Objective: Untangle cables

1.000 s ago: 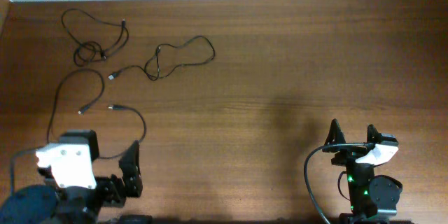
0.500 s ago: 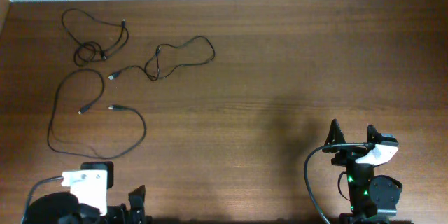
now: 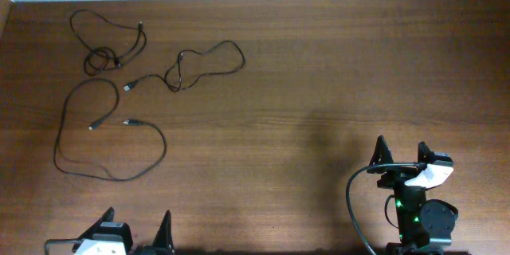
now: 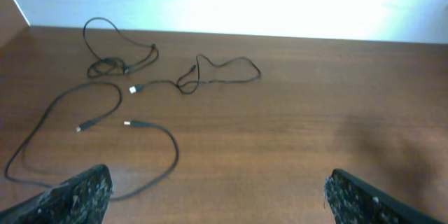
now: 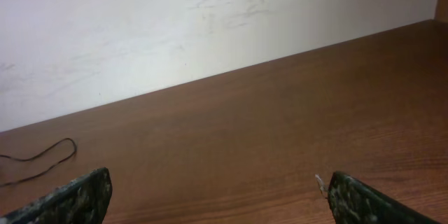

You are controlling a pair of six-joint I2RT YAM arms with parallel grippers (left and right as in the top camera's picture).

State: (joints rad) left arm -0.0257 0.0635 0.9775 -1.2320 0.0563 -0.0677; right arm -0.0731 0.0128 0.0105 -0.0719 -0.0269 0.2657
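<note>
Lying in thin blk loops — cables (image 3: pixel 102 58) on wood-grain table (image 3: pixel 319 64).

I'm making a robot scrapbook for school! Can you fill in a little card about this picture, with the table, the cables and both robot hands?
table: brown wood
cables: three thin black cords, on the far left part of the table
tangle: they look apart from each other
farthest cable: curls over itself in a small loop
left gripper: open, empty, at the near edge
right gripper: open, empty, far from the cables
</note>
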